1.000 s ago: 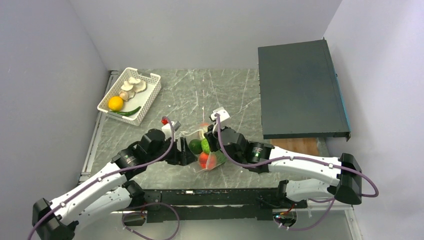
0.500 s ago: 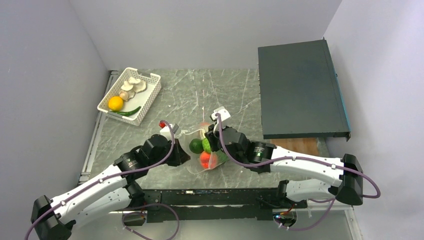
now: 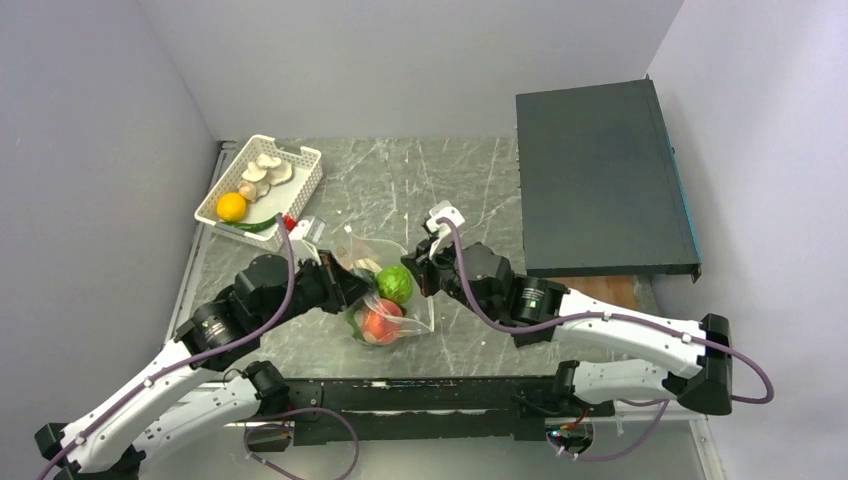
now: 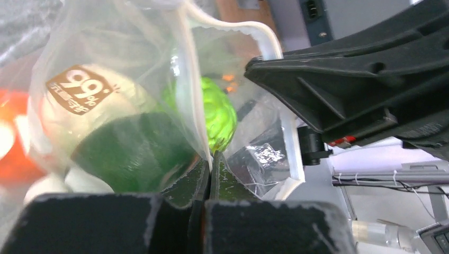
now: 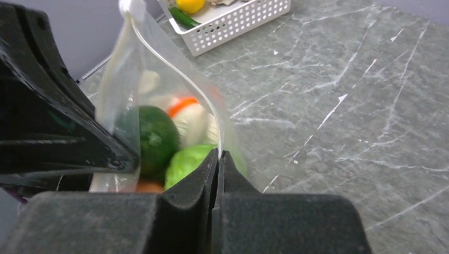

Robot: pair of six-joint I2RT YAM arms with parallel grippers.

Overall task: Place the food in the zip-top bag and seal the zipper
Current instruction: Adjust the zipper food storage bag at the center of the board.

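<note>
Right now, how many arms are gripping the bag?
2: the left fingers pinch the bag on its left side, the right fingers on its right side.

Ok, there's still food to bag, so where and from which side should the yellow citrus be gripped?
Likely across the widest middle of the yellow citrus, straight down from above: it is round, and the white basket walls block a sideways approach. Avoid the dark green vegetable beside it.
</note>
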